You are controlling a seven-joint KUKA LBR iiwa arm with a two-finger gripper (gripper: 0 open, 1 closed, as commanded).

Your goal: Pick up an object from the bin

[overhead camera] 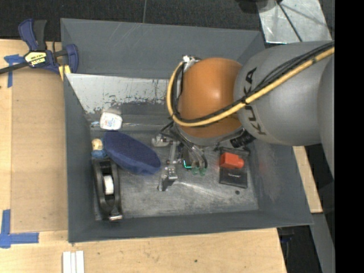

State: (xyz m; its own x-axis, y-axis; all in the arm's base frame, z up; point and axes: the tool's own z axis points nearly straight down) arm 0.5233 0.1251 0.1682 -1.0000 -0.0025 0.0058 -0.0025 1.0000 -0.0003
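My gripper (183,170) hangs low over the middle of the bin floor, under the orange dome, and stands open. One metal finger (168,176) points down just right of a dark blue soft pouch (131,152); the other sits closer to a black box with an orange-red top (232,168) on the right. I see nothing held between the fingers, only a small green glint on the gripper body. The pouch's right tip lies a short way from the left finger and does not touch it.
Along the left wall lies a black round-bodied tool with a white centre (107,187), and a small bottle with a tan cap (97,147) stands above it. A white oval thing (111,120) rests near the back-left corner. The arm covers the bin's back right.
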